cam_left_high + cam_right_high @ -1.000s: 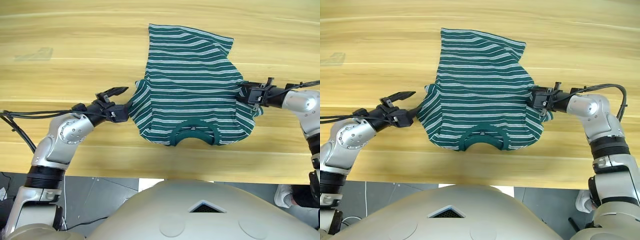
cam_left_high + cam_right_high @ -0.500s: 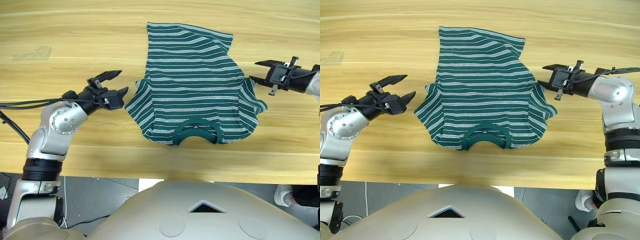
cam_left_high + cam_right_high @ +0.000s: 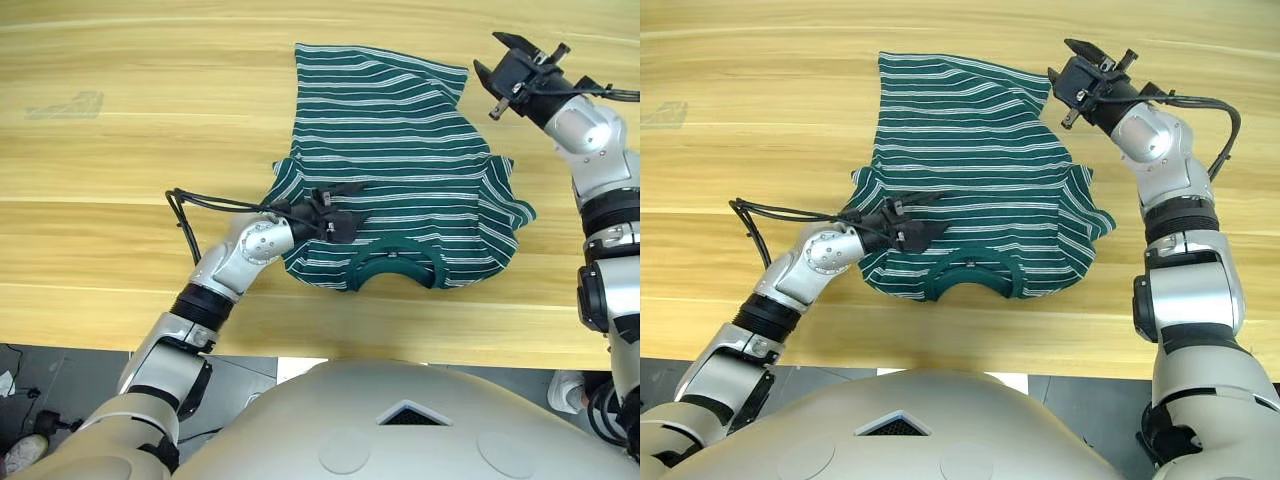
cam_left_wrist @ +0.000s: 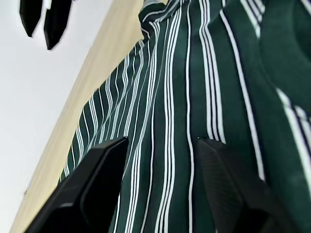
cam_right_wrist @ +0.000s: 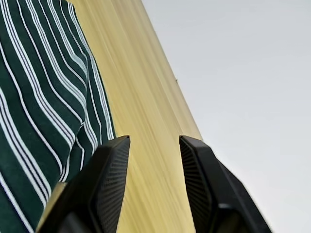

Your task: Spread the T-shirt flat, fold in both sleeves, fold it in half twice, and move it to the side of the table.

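A green T-shirt point(image 3: 385, 150) with white stripes lies on the wooden table point(image 3: 150, 150), collar towards me, hem at the far side, both short sleeves lying out to the sides. My left gripper point(image 3: 350, 207) hovers open low over the shirt's near left part, just left of the collar; in the left wrist view its fingers point(image 4: 97, 189) straddle striped cloth point(image 4: 194, 87). My right gripper point(image 3: 490, 55) stands open just past the hem's far right corner. In the right wrist view the shirt's edge point(image 5: 43, 97) lies beside bare wood point(image 5: 136, 97).
A faint grey patch point(image 3: 65, 107) marks the table at the far left. Black cables point(image 3: 190, 205) loop from my left arm over the wood. The table's near edge point(image 3: 300, 350) runs just below the collar. Bare wood lies on either side of the shirt.
Both grippers have let go of the sleeves. The left swung right onto the shirt beside the collar. The right moved away from the right sleeve up to the far hem corner.
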Robot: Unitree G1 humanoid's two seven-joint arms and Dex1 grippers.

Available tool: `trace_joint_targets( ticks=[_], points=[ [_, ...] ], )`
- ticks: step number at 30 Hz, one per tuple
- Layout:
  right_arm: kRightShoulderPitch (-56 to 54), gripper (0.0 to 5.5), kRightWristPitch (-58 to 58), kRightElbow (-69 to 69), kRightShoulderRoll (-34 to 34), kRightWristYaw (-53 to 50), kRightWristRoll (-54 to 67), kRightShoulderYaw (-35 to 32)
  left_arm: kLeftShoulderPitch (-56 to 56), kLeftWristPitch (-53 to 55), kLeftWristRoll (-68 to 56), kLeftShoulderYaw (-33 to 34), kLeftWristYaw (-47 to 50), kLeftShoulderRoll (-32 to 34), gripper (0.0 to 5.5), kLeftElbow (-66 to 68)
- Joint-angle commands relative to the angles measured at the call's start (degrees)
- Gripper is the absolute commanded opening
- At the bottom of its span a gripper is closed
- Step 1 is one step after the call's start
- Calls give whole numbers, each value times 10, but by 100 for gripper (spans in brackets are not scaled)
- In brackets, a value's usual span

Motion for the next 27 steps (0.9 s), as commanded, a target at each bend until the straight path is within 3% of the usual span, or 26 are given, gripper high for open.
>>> trace_joint_targets(
  ticks=[1, 9, 22, 27],
  points=[
    [-16, 187, -9, 16, 5, -17, -4, -1, 31, -6, 37, -27, 9, 14, 264, 49],
    [-5, 187, -13, 27, 10, -31, -6, 4, 144, -2, 23, 25, -14, 147, 264, -109],
    [22, 187, -19, 22, 23, -15, -2, 11, 146, 26, 30, 11, -4, 123, 264, -137],
    [-39, 187, 13, 94, 58, -27, -31, 37, 138, 35, 17, 32, -5, 131, 264, -173]
  ],
)
